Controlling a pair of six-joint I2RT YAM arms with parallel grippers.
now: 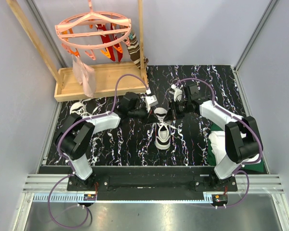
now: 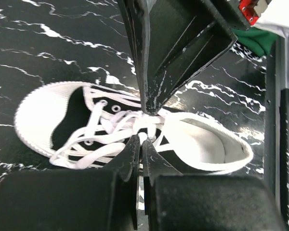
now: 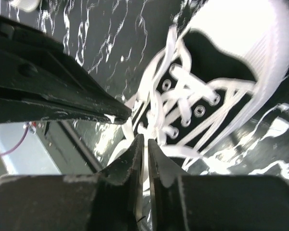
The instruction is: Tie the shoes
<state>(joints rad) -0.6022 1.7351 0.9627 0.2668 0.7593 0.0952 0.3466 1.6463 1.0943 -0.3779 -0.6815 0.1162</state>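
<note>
Shoe point(image 1: 162, 135) mid-bench point(image 1: 197, 96), toe away from my bases. My left gripper point(image 2: 140, 140) clamped shut on laces point(image 2: 111, 126) by tongue. My right gripper point(image 3: 144, 140) pinched nearly closed, laces in slit, tip meeting left's. Second shoe point(image 1: 78, 108) far left.

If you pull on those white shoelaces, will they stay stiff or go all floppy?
Probably floppy: the laces lie in loose, curvy loops across the shoe. The shoe looks small and light, so a hard tug might drag it over the smooth table.
</note>
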